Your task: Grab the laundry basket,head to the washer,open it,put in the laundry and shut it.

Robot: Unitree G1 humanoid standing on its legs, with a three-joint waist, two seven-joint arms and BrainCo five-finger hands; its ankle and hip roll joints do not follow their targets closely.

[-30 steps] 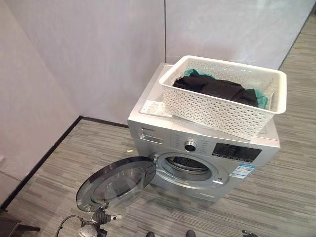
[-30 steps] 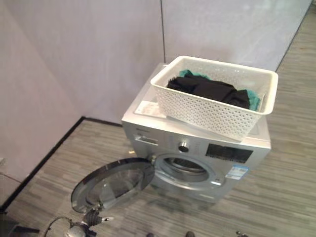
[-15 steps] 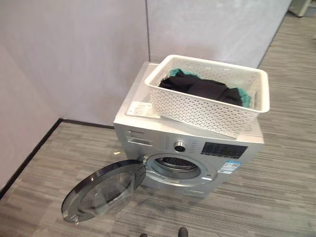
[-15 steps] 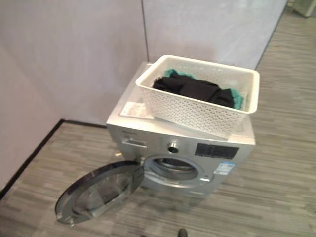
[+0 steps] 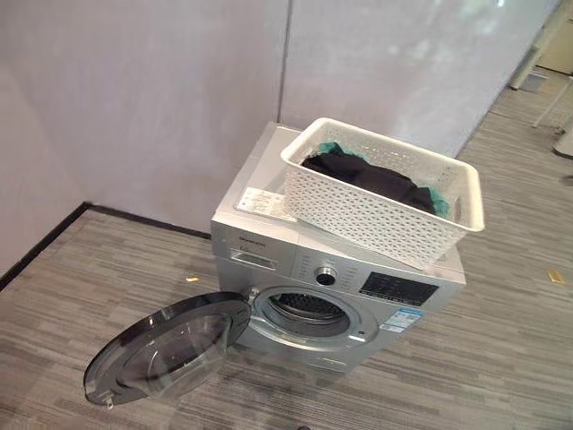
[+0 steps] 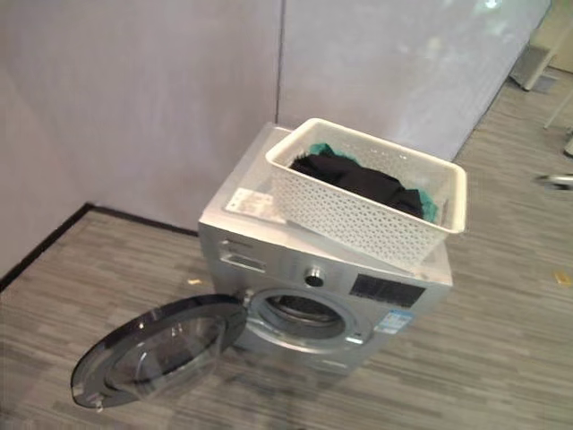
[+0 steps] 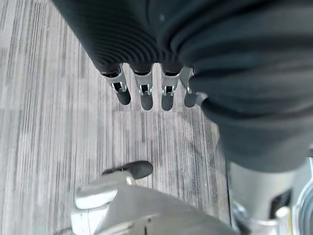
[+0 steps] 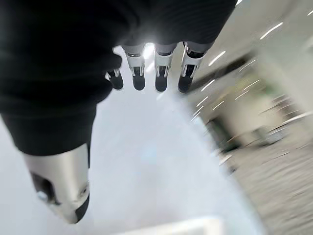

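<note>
With the basket (image 5: 385, 193) on the washer (image 5: 295, 260) and its door (image 5: 161, 349) open, my left robot hand (image 7: 146, 93) hangs empty and my right robot hand (image 8: 146, 73) swings up, empty too; loading the laundry (image 5: 376, 177) and shutting remain.

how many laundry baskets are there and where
1: a white laundry basket sits on top of the washer, holding dark and teal clothes; no other shows.

Grey plank floor (image 5: 501, 358) — pale wall panels (image 5: 161, 98) behind, dark baseboard (image 5: 40, 246).
</note>
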